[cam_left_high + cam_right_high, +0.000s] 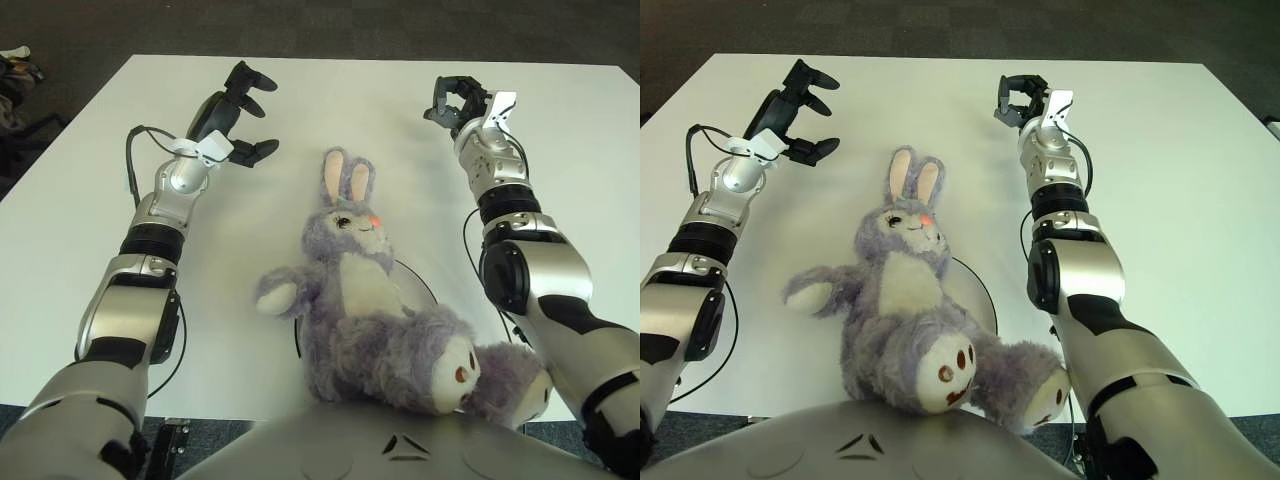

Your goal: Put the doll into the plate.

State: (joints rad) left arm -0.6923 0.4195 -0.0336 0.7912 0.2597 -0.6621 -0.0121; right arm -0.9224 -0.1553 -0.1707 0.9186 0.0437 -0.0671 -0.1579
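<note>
The doll [365, 300], a purple plush rabbit with a white belly and pink-lined ears, lies on its back in the middle of the table, feet toward me. It covers most of the plate; only a dark rim [424, 284] shows by its right side. My left hand [256, 116] hovers over the table at the far left, well apart from the rabbit's ears, fingers spread and holding nothing. Off to the far right my right hand [455, 103] is raised with its fingers loosely bent, also holding nothing.
The white table [560, 160] stretches far and to both sides, with dark carpet beyond its edges. My grey torso [400, 445] fills the bottom edge. Black cables run along both forearms. Some clutter [15, 62] sits on the floor at far left.
</note>
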